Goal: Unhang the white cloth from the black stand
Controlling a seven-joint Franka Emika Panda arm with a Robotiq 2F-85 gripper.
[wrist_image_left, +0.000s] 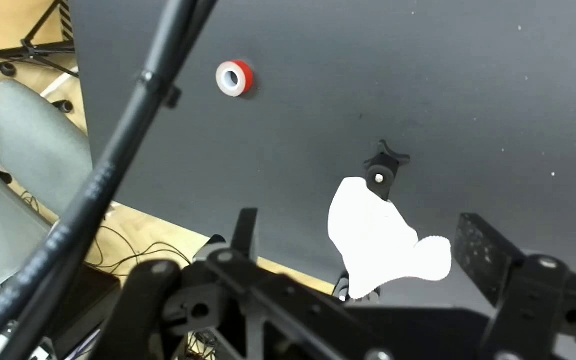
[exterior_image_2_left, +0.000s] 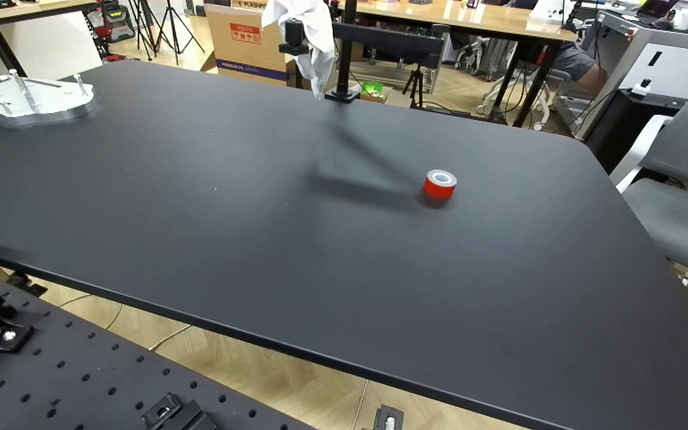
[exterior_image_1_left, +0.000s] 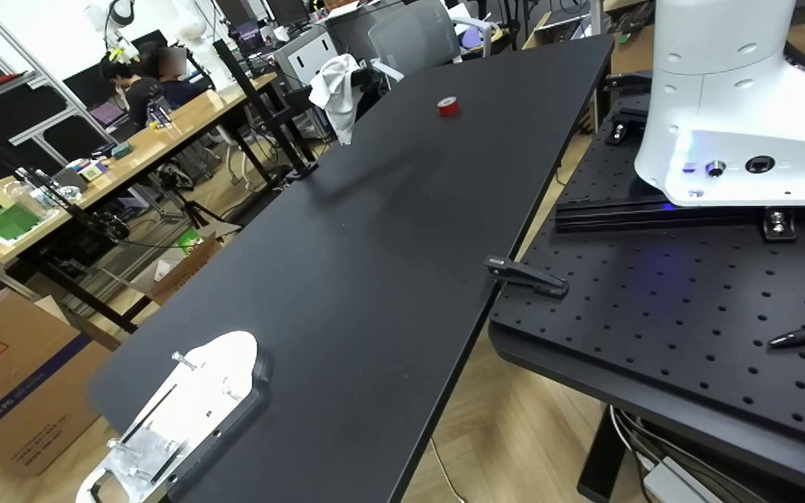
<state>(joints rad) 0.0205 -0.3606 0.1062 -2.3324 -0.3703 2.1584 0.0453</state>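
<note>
In an exterior view, a tilted camera looks lengthwise down the table [exterior_image_1_left: 367, 279], the white robot base [exterior_image_1_left: 731, 115] near at right. In an exterior view, the camera faces across it from beside the perforated plate [exterior_image_2_left: 99, 364] toward the black stand [exterior_image_2_left: 344, 63]. The wrist view looks steeply down past the nearby claw [wrist_image_left: 360, 230]. All three share the red tape roll [exterior_image_2_left: 439, 190].

Gripper [wrist_image_left: 358, 235] spread wide in wrist view, its black fingers [wrist_image_left: 485, 257] well apart; white arm base [exterior_image_1_left: 731, 91] upright in an exterior view, connector panel [exterior_image_1_left: 738, 168] facing the camera
</note>
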